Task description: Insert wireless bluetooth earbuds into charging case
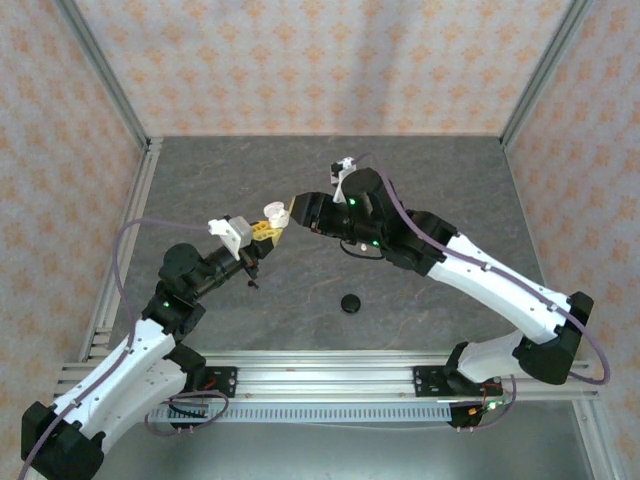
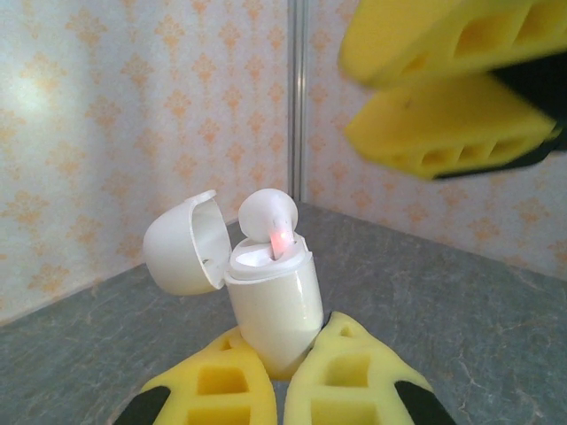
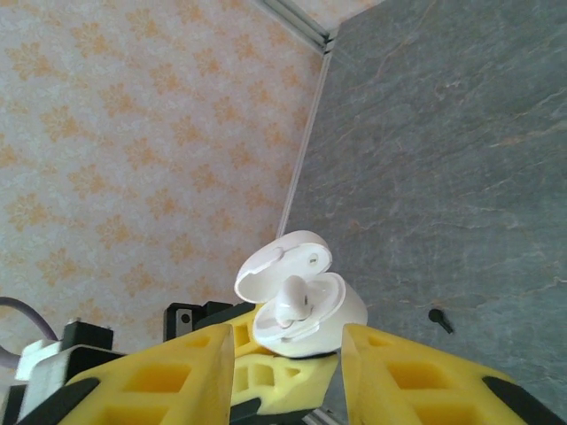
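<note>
Mid-air, centre: open charging case [image 2: 270, 301], lid [image 2: 182, 243] swung aside, 1 white earbud [image 2: 266, 215] protruding; right gripper [image 1: 291, 211], fingers [image 2: 443, 128] spread, just beside it. Tabletop [image 1: 450, 180] obstacles: 1 black round object [image 1: 350, 303], 1 small black earbud [image 1: 253, 285]. Far tabletop open; 3 walls [image 1: 320, 60] enclose.

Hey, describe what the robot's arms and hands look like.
The left arm and right arm have white shells, black joints, green lights and loose purple cables. The left hand and right hand have chunky yellow fingers with rectangular cut-outs.
</note>
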Robot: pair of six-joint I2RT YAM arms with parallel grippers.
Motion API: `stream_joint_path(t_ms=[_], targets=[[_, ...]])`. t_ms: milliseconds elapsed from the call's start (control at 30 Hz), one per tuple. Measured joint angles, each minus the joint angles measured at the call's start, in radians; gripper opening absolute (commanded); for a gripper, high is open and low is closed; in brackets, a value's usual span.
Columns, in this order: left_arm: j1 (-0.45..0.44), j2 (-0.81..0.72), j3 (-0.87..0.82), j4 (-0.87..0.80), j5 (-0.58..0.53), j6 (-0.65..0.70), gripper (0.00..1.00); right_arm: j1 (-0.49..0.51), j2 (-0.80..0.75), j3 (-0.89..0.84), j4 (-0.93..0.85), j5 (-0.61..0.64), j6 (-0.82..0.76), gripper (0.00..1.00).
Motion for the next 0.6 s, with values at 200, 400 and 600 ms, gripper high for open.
stream_joint_path(t_ms=[200, 400, 600], targets=[[0.0, 0.016, 0.0, -0.008, -0.022, 0.015, 0.0, 0.068, 0.109, 0.207, -0.194, 0.055, -0.077, 0.36], [0.0, 0.024, 0.0, -0.008, -0.022, 0.019, 0.0, 0.101, 0.224, 0.327, -0.343, 0.089, -0.132, 0.32], [-0.001, 0.024, 0.0, -0.008, -0.021, 0.02, 0.0, 0.101, 0.25, 0.346, -0.418, 0.119, -0.15, 0.31]])
